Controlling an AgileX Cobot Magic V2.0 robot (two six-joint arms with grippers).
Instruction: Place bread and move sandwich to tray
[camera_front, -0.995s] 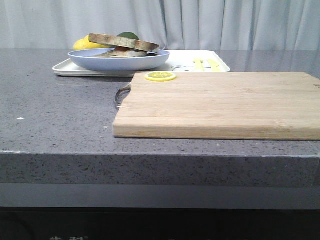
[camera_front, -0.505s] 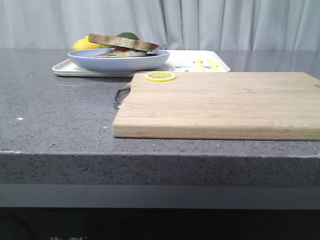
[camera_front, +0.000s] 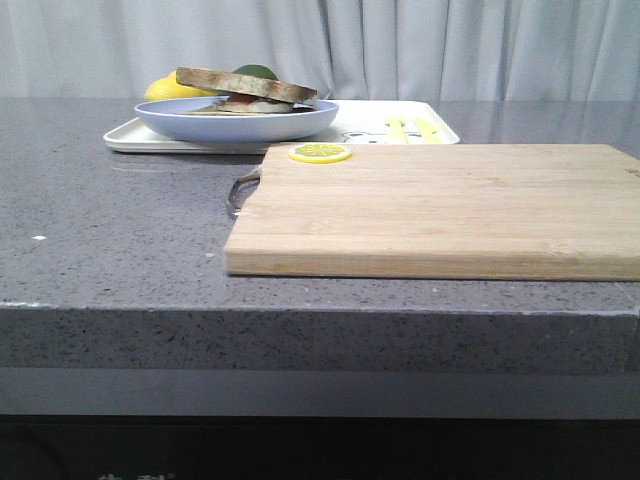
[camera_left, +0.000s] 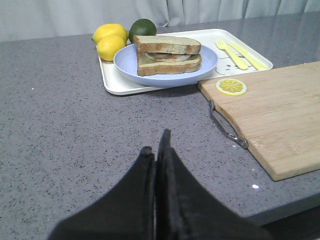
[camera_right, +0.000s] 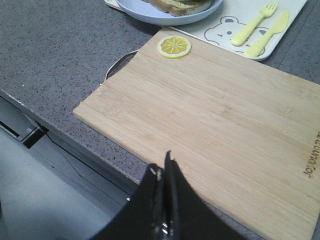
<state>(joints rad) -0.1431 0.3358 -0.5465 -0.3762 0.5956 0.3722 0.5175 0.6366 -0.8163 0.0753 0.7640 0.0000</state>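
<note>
We find the sandwich (camera_left: 167, 54) on its plate (camera_left: 125, 65) already in the tray (camera_left: 112, 86) at upper centre, both grippers' fingers (camera_left: 162, 165) pressed together and empty, so we advise no further contact.

plate (camera_left: 207, 62) light blue | tray (camera_left: 150, 89) white, bear print | lemons (camera_left: 110, 40) yellow | lime (camera_left: 142, 28) dark green | cutting board (camera_right: 220, 130) pale wood grain | counter (camera_left: 65, 130) speckled grey

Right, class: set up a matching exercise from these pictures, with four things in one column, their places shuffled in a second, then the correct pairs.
Things:
1. lemon slice
2. sandwich
3. blue plate
4. yellow fork

Places:
A. on the blue plate
B. on the tray, under the sandwich
C. on the cutting board, at a corner
D. on the tray, beside the plate

Pairs: 1-C, 2-A, 3-B, 4-D
</note>
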